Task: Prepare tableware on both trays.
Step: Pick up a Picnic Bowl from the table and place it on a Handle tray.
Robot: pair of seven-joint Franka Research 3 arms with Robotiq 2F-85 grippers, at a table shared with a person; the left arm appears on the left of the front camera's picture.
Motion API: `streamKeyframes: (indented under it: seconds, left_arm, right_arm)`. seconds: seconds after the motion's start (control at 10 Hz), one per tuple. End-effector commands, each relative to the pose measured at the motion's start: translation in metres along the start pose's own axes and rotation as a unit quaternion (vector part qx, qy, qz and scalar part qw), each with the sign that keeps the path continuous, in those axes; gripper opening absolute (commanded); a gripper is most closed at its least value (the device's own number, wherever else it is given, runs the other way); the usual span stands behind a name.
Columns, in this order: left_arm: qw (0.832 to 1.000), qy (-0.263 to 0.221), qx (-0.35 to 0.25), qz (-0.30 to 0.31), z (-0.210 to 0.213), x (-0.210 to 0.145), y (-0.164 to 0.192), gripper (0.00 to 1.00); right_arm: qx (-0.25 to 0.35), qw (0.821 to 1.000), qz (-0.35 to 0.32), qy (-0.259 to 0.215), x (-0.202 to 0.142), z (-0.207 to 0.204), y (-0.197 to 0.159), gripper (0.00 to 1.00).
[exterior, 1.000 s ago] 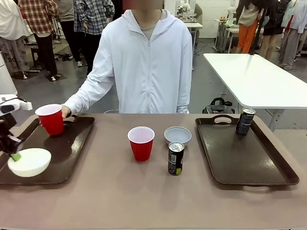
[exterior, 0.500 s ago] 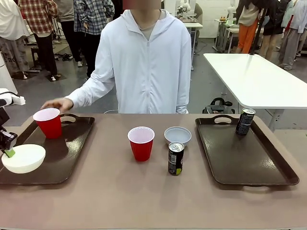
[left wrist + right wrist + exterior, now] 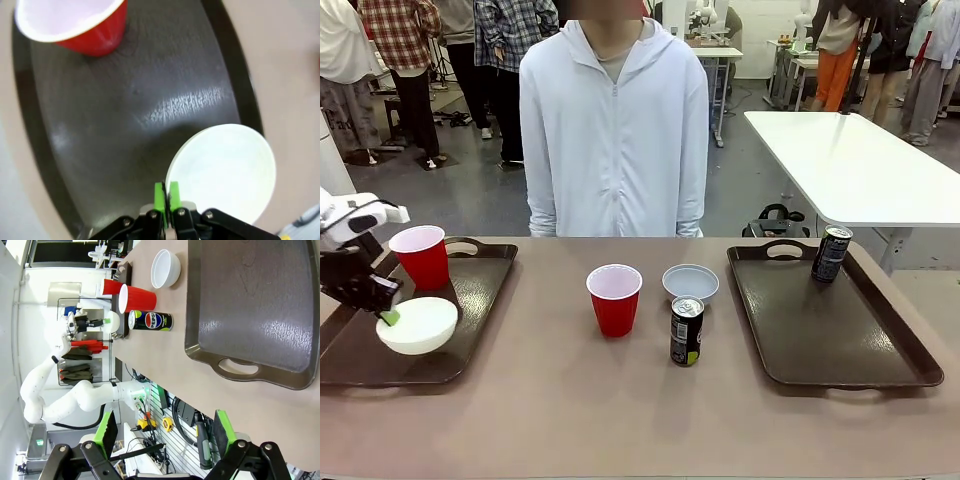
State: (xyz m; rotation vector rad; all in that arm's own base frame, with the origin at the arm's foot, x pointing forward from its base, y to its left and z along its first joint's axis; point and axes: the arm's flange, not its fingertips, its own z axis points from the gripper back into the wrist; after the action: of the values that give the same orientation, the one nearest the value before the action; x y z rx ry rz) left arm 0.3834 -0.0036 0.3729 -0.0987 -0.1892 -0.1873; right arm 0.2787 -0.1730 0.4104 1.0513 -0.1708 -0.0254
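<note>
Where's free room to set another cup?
Most room: the right tray, bare except the far can in its corner. The middle cup, pale bowl and near can crowd together; the left tray holds the left cup and white bowl.

The left cup (image 3: 421,256) is set at 12 o'clock on the left tray (image 3: 480,300), the left bowl (image 3: 417,325) at its 6. The middle bowl (image 3: 690,282) is found at 2 o'clock of the middle cup (image 3: 614,298), the middle can (image 3: 686,331) at 4. The right can (image 3: 831,253) is stood at 1 o'clock on the right tray (image 3: 830,330).
</note>
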Motion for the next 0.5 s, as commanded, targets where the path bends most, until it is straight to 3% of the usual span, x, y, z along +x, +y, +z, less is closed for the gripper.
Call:
streamKeyframes:
  seconds: [0.0,0.2,0.3,0.4]
  left_arm:
    - [1.000,-0.006,0.006,0.013,-0.026,0.000,-0.009,0.00]
    - [1.000,-0.007,0.012,0.015,-0.036,0.009,-0.015,0.00]
    - [1.000,-0.003,0.016,0.013,-0.040,0.009,-0.015,0.07]
    - [1.000,-0.001,0.018,0.016,-0.039,0.008,-0.015,0.64]
  right_arm:
    - [0.006,1.000,0.004,-0.002,0.000,0.000,0.000,1.00]
    - [0.006,1.000,0.004,-0.002,0.000,0.000,0.000,1.00]
    - [0.006,1.000,0.004,-0.002,0.000,0.000,0.000,1.00]
    - [0.006,1.000,0.004,-0.002,0.000,0.000,0.000,1.00]
